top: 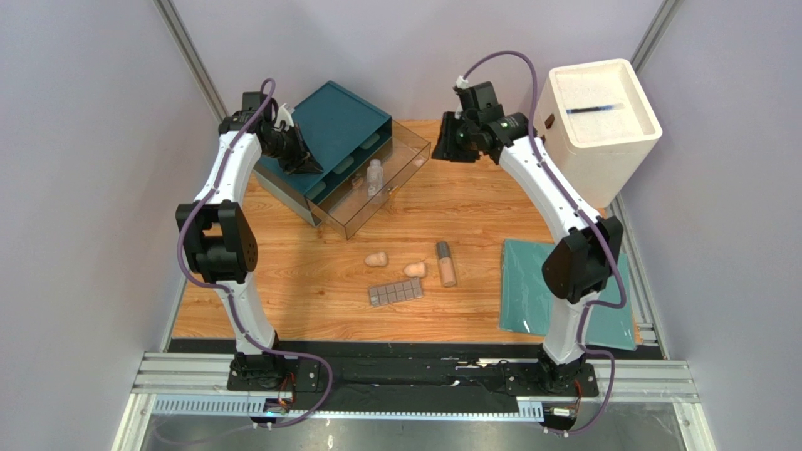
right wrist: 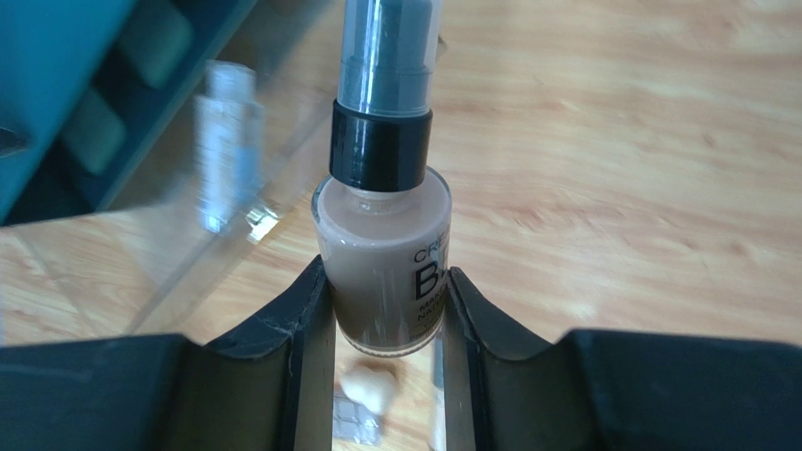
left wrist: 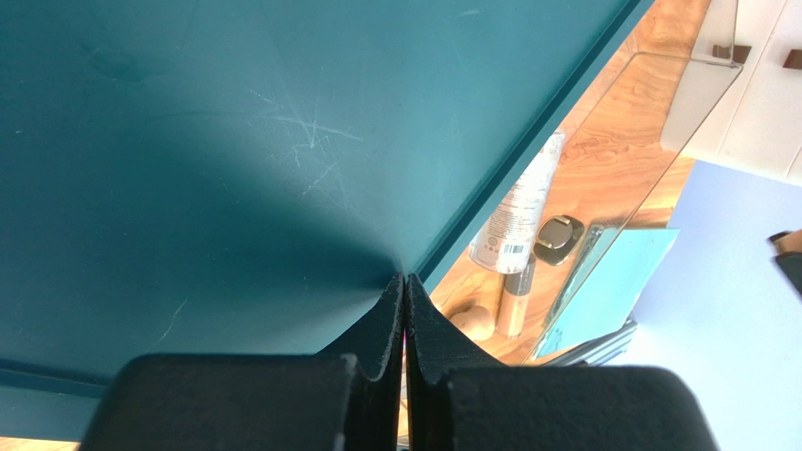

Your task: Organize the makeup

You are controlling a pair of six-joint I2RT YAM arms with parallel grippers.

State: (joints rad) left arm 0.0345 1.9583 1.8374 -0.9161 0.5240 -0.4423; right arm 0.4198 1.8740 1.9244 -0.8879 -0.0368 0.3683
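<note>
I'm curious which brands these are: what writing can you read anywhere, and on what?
"CRE", cut off: on the tan bottle between the right gripper's jaws.
"B", large, cut off: same bottle; the smaller lines beneath are unreadable.
Clear bottle in the drawer: print and barcode, too small to read.

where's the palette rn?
Top external view: the palette lies flat mid-table, toward the near edge, just below a peach sponge and left of the bottle lying on the wood.
</note>
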